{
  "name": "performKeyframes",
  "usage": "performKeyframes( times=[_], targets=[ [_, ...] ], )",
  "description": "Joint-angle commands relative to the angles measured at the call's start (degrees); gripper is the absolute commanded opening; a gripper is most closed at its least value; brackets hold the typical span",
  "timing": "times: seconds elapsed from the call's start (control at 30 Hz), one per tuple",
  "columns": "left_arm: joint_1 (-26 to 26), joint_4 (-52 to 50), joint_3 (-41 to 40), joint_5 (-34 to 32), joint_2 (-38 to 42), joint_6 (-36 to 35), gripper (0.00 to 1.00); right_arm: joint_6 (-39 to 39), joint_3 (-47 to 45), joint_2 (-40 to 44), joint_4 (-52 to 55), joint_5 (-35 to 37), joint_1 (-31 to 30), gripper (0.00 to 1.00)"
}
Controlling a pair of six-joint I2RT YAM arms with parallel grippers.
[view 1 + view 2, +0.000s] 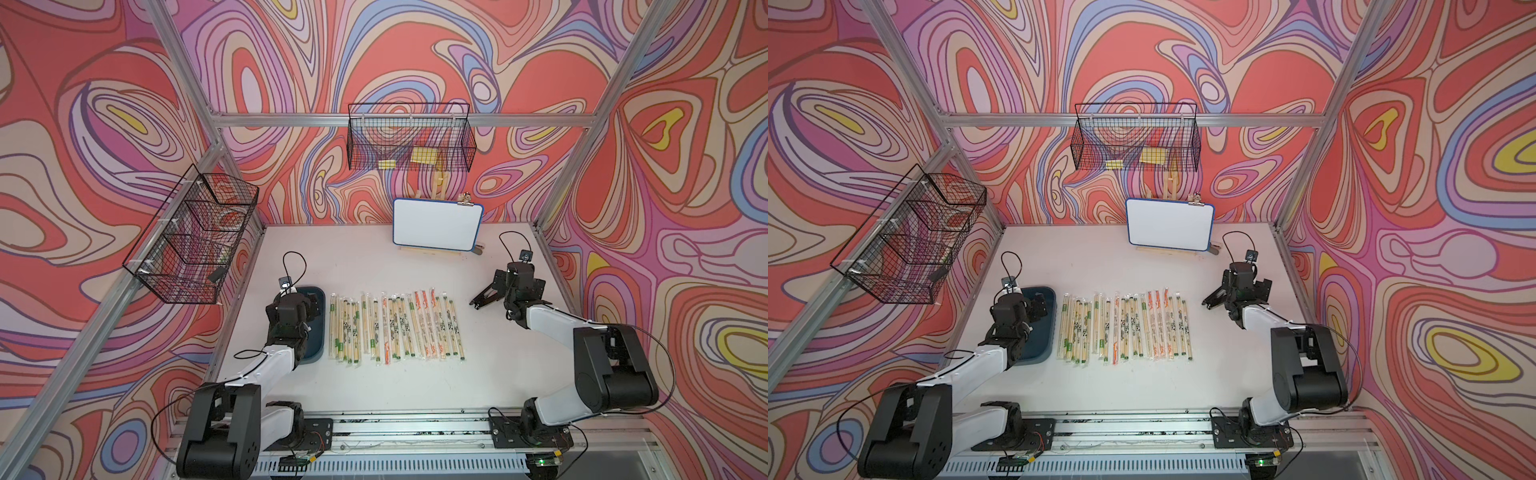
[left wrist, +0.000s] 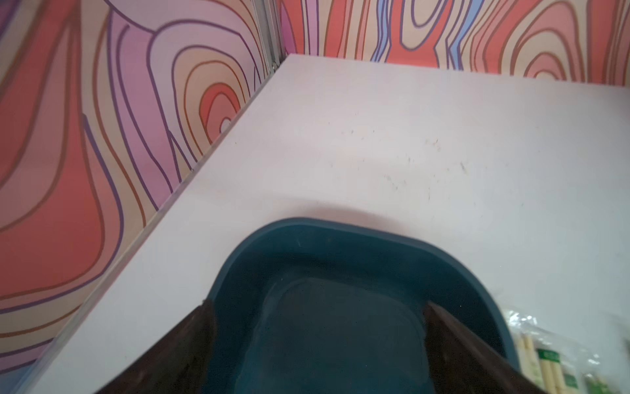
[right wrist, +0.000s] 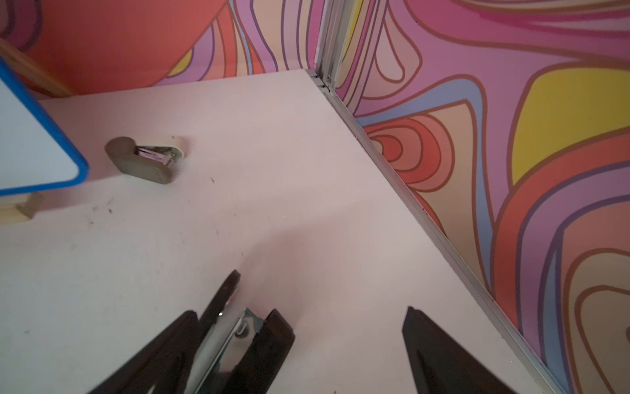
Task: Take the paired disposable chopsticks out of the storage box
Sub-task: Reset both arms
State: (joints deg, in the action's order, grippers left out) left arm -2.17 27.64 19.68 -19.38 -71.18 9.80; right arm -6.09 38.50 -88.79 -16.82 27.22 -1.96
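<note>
White tabletop [image 1: 374, 266], paired disposable chopsticks [image 1: 399, 328] beside the storage box [image 2: 341, 228] — my left gripper [image 2: 318, 305] (over it) and right gripper [image 3: 342, 314] both gape wide.

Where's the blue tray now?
In both top views the storage box sits on the left of the table, beneath the left tool, beside the paired disposable chopsticks.

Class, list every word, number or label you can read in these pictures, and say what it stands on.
No text is readable.
chopsticks: green, orange and black-and-white sleeve prints, too small and blurred to read.
whiteboard: blank.
yellow cards in the wire basket: no legible marks.
</note>
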Motion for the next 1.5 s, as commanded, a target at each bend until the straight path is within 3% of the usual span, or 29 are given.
performKeyframes(
  times=[0.0, 0.23, 0.37, 0.57, 0.7, 0.77, 0.9, 1.47],
  targets=[
    [0.59, 15.89, -2.39, 0.78, -3.12, -1.19, 1.00, 3.96, -3.90, -2.48, -14.66, -4.71, 0.61, 0.98],
    [2.43, 22.55, -3.22, 1.94, -7.59, -1.09, 1.00, 8.27, -4.62, -3.07, -18.10, -11.71, 1.35, 0.98],
    [2.61, 23.74, -1.86, 7.31, -10.69, -3.54, 1.00, 3.55, -7.30, -0.51, -20.29, -16.92, 1.34, 0.98],
    [2.61, 28.55, -2.66, 11.38, -14.68, -4.86, 1.00, 5.65, -14.93, -8.69, -45.08, -22.63, 1.26, 0.98],
    [2.61, 28.49, -1.52, 14.25, -16.27, -6.18, 1.00, 6.92, -12.76, -8.20, -39.30, -26.56, 1.25, 0.98],
    [2.60, 28.25, -0.95, 14.98, -16.74, -6.56, 1.00, 5.48, -11.22, -8.61, -37.04, -24.90, 1.43, 0.98],
    [2.53, 21.07, 2.62, 19.81, -16.78, -8.56, 1.00, 4.92, -10.86, -8.43, -35.73, -25.69, 2.04, 0.98],
    [2.53, 22.10, 2.28, 19.68, -16.90, -8.30, 1.00, 5.12, -10.97, -8.46, -36.13, -25.48, 2.05, 0.98]
  ],
)
